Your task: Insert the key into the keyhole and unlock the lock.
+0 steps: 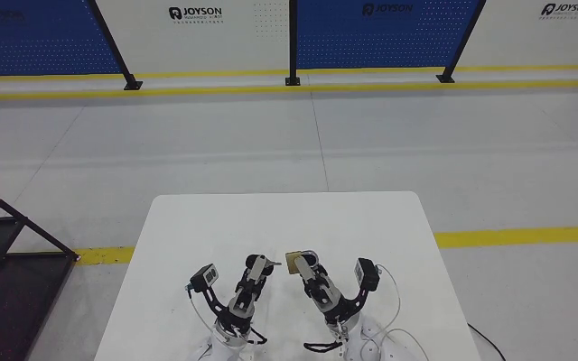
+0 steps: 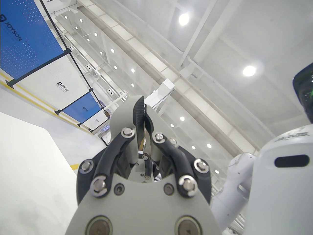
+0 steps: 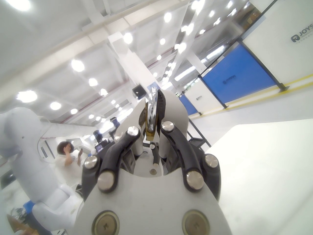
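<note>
Both arms sit over the near edge of the white table (image 1: 280, 221), raised and tipped toward each other. My right gripper (image 1: 303, 263) is shut on a brass padlock (image 1: 293, 263). In the right wrist view the lock (image 3: 151, 119) stands edge-on between the fingers, with its silver shackle toward the fingertips of the gripper (image 3: 154, 97). My left gripper (image 1: 260, 265) is a short gap to the left of the lock. Its pads (image 2: 139, 113) are pressed on a thin flat key (image 2: 141, 145), seen edge-on and mostly hidden. Key and lock are apart.
A black metal frame (image 1: 32, 242) stands off the table's left side. Yellow floor lines and blue and white partition panels (image 1: 379, 32) lie far behind. Cables (image 1: 390, 298) hang by the right arm.
</note>
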Controlling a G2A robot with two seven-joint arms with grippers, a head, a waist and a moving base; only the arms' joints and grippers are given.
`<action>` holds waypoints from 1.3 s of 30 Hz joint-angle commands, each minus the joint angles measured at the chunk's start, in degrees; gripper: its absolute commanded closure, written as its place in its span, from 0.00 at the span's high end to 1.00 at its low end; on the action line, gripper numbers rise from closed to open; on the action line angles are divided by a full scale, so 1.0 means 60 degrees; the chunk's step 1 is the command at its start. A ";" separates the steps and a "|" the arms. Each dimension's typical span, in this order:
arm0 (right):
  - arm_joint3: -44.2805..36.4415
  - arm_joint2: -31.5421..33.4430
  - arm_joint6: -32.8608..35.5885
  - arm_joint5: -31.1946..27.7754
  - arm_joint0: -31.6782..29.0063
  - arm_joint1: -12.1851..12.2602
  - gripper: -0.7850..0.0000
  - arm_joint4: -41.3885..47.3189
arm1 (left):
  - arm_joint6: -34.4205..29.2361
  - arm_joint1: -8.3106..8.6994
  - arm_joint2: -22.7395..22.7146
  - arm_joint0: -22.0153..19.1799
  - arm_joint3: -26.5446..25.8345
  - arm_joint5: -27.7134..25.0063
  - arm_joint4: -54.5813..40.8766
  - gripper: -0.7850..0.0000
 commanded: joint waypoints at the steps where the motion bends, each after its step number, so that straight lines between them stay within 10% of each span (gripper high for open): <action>1: 0.0001 0.0000 0.0002 -0.0001 0.0001 0.0000 0.00 -0.0001 | -0.0024 0.0003 -0.0006 -0.0001 0.0001 0.0000 0.0020 0.00; 14: -0.0320 0.0006 0.0227 0.0324 -0.0130 -0.0014 0.00 0.0170 | 0.0210 -0.0049 0.0000 -0.0034 -0.0075 0.0000 0.0070 0.00; 28: -0.0345 -0.0148 -0.0432 0.0605 -0.0230 -0.0185 0.00 0.0043 | 0.4130 -0.0461 0.0394 -0.0081 0.0346 0.0000 0.3608 0.00; 39: -0.0366 -0.0104 -0.0498 0.0579 -0.0298 -0.0242 0.00 0.0051 | 0.4662 -0.0836 0.0510 -0.0259 0.0745 0.0404 0.4276 0.00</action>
